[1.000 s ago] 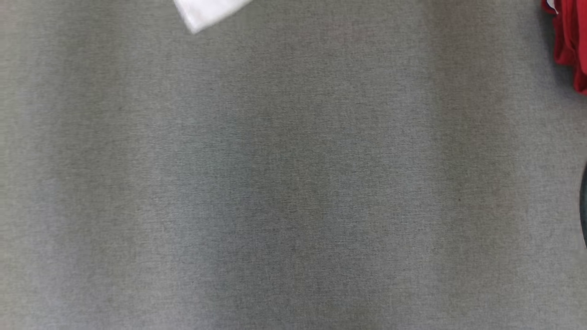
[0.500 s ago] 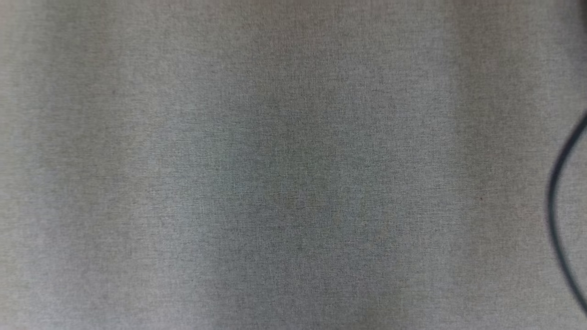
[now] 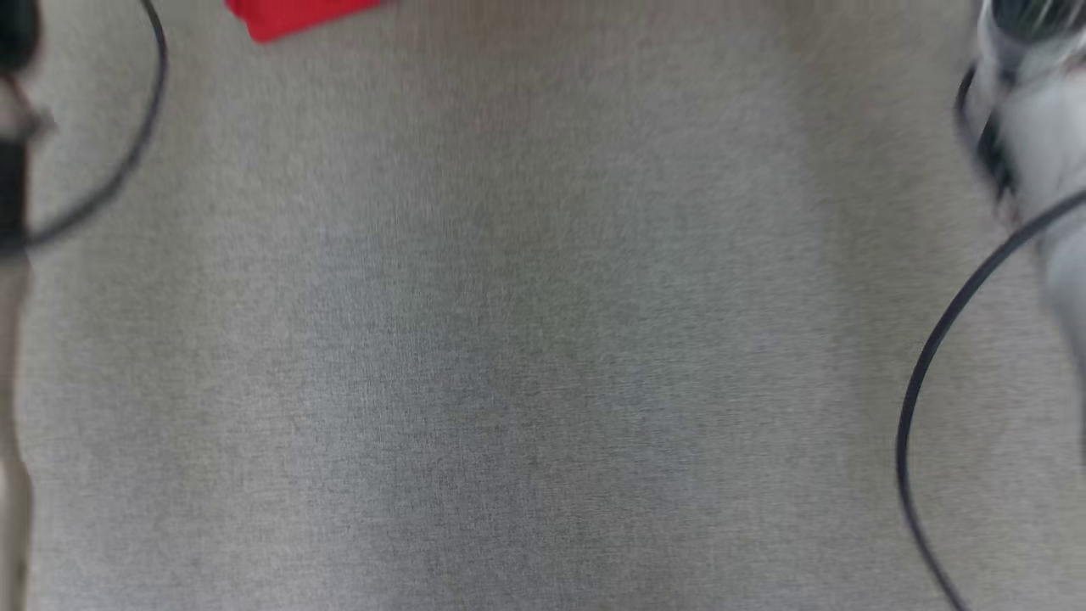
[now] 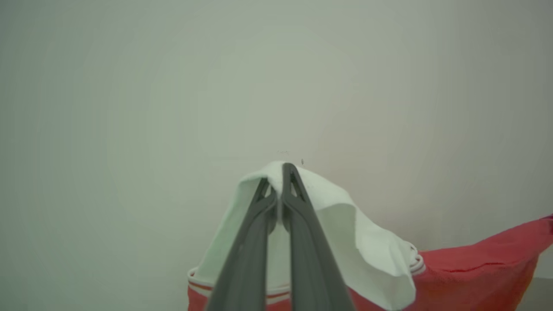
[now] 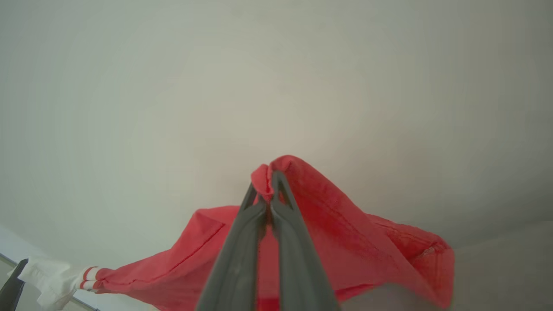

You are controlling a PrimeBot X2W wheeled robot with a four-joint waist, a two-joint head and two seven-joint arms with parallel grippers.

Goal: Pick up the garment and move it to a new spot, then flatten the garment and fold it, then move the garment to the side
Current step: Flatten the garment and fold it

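Observation:
The garment [image 4: 475, 272] is red with a white part [image 4: 345, 224] and a red-and-white striped band. My left gripper [image 4: 278, 172] is shut on the white part, which drapes over its fingers. My right gripper [image 5: 265, 179] is shut on a fold of the red cloth [image 5: 345, 233], and the garment hangs stretched away toward its white end [image 5: 47, 276] at the lower left. In the blurred head view a red corner of the garment [image 3: 297, 17] shows at the top edge above the grey cloth-covered table [image 3: 543, 339].
A pale forearm [image 3: 1039, 127] with a black cable [image 3: 920, 382] stands at the head view's right edge. Dark arm parts [image 3: 13, 127] and another looping cable [image 3: 144, 127] sit at its left edge.
The head camera has moved and the whole picture has shifted. The white corner and red edge seen before gave way to bare grey cloth, then to a red corner, arms and cables at the sides.

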